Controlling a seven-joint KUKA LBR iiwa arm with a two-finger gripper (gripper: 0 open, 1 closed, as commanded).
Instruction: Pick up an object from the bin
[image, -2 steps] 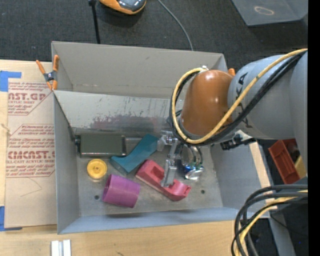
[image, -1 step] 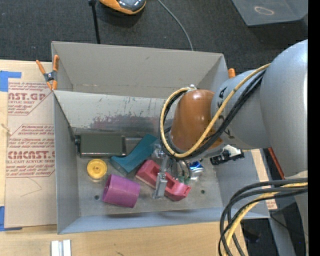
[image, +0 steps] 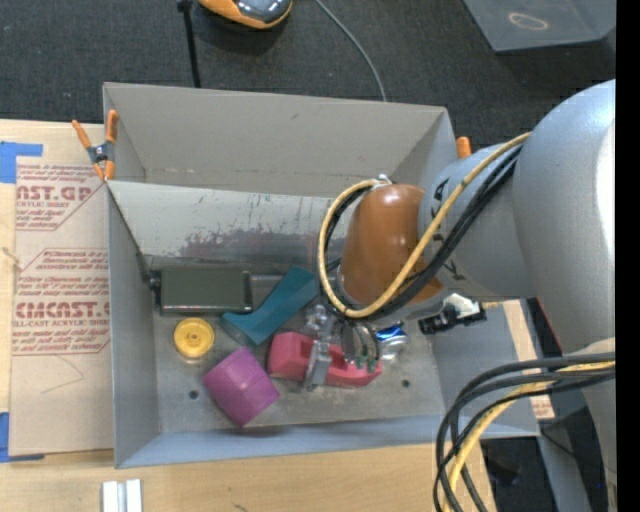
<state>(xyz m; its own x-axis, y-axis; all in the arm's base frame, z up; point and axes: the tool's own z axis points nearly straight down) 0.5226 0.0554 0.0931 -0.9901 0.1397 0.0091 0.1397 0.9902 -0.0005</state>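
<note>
Red block (image: 288, 355), lower middle of frame, lies under the gripper (image: 336, 358), which is down at it. Whether it's apart or clamped, I cannot tell. Grasp step, I judge. Next: confirm grip, lift straight, clear of teal wedge (image: 272, 308) and purple cylinder (image: 240, 385).

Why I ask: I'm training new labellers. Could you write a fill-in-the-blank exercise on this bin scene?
1. The small round disc is ___ in colour.
2. The tool is down at the pink object, which lies to the view's ___ of the purple block.
3. The teal piece rests beside a dark grey block whose shape is ___.
Missing words: yellow; right; rectangular.
</note>
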